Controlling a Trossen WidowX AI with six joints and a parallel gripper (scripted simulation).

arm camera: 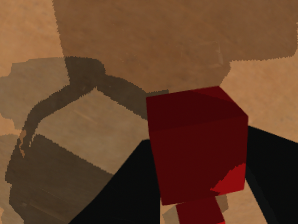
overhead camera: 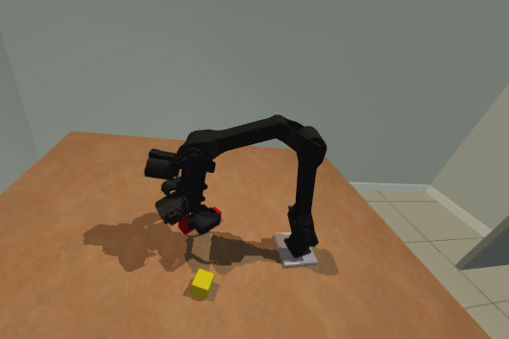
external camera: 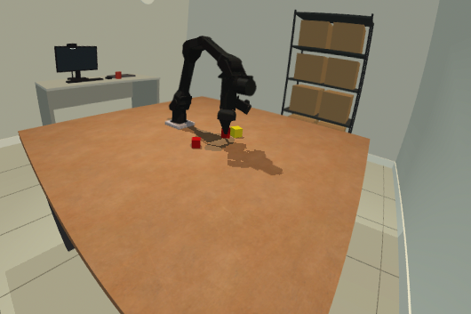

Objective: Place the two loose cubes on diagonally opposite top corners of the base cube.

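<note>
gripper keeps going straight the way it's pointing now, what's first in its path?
The gripper, shut on a red cube, points down. Straight on, the held cube would probably meet the table first; the yellow cube and second red cube look off to the sides.

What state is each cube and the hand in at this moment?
Black parallel-jaw hand: shut on a red cube.
Held red cube: gripped between the fingers, raised just off the table, slightly tilted.
Second red cube: loose on the table, untouched.
Yellow base cube: resting on the table, nothing on top of it yet.
</note>
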